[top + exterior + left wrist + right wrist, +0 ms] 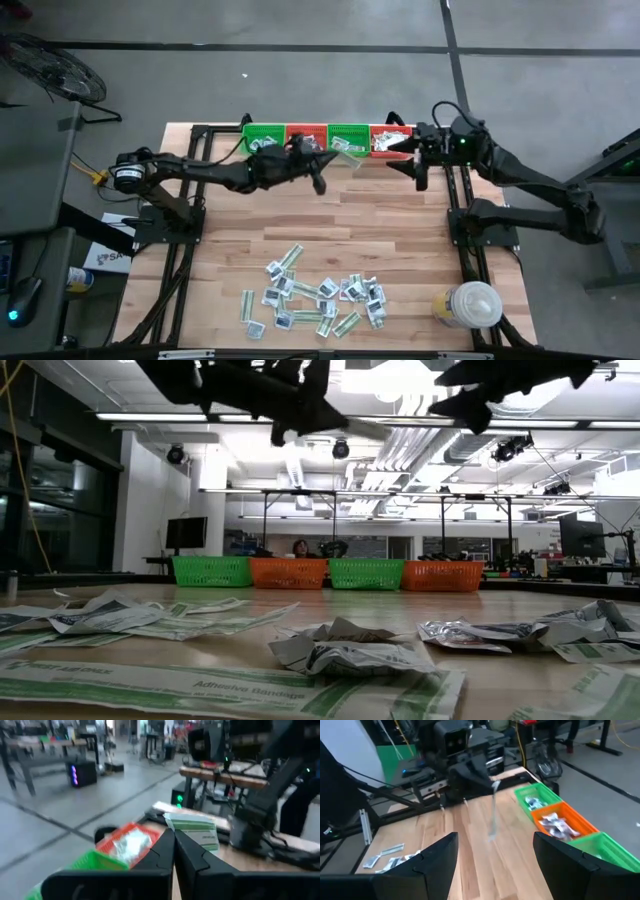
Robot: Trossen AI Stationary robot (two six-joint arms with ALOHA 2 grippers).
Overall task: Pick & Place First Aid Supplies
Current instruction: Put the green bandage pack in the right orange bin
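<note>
The first aid supplies, small white and pale-green packets (318, 300), lie in a loose heap on the near part of the wooden table. My left gripper (330, 160) reaches in from the left, above the far part of the table just in front of the baskets. It is shut on one pale-green and white packet (194, 827). The right wrist view shows this packet (493, 810) edge-on. My right gripper (495, 855) stands open near the far right corner with nothing between its fingers. Four baskets (347, 134), green and orange in turn, stand along the far edge, with packets in them. My left gripper pinches the packet by its one end (176, 834) between its two shut fingers. The fingers come level from the table's left. The rest of the packet sticks out past the fingertips, and it is lifted clear of the table.
A big white round lidded container (470, 305) stands at the near right corner. Black frame rails (462, 215) run along the table's left and right sides. The middle of the table (330, 215) is bare wood.
</note>
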